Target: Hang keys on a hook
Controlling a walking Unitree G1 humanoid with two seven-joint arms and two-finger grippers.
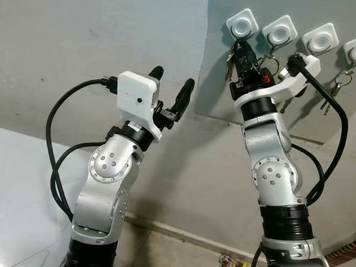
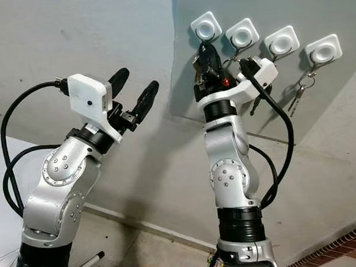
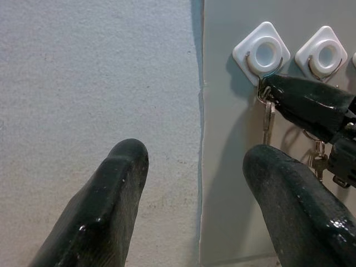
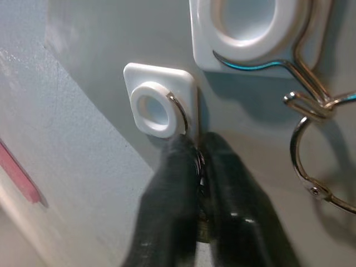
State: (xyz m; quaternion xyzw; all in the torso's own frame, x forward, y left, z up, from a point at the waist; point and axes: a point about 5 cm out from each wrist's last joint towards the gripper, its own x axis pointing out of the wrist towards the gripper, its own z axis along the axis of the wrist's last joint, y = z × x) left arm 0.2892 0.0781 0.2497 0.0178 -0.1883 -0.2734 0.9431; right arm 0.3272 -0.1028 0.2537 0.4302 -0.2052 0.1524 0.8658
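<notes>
Holding: my right gripper (image 1: 240,51) pinches the keys (image 1: 231,61) just under the leftmost hook (image 1: 242,25).
Head views: left gripper (image 2: 132,91) raised beside the wall, fingers spread, empty; second key bunch (image 2: 297,94) hangs from the far hook (image 2: 322,50).
Left wrist view: key ring (image 3: 262,94) touches the hook's wire.
Right wrist view: fingers (image 4: 169,194) closed tight below the hook.
Risk: letting go before the ring seats, I judge, drops the keys.

- Four hooks (image 2: 243,33) sit in a row on a wall panel (image 2: 334,98).
- Right gripper (image 4: 196,153) meets the leftmost hook (image 4: 158,105), pinching keys (image 3: 268,119).
- Left gripper (image 2: 133,91) hovers left of the panel.
</notes>
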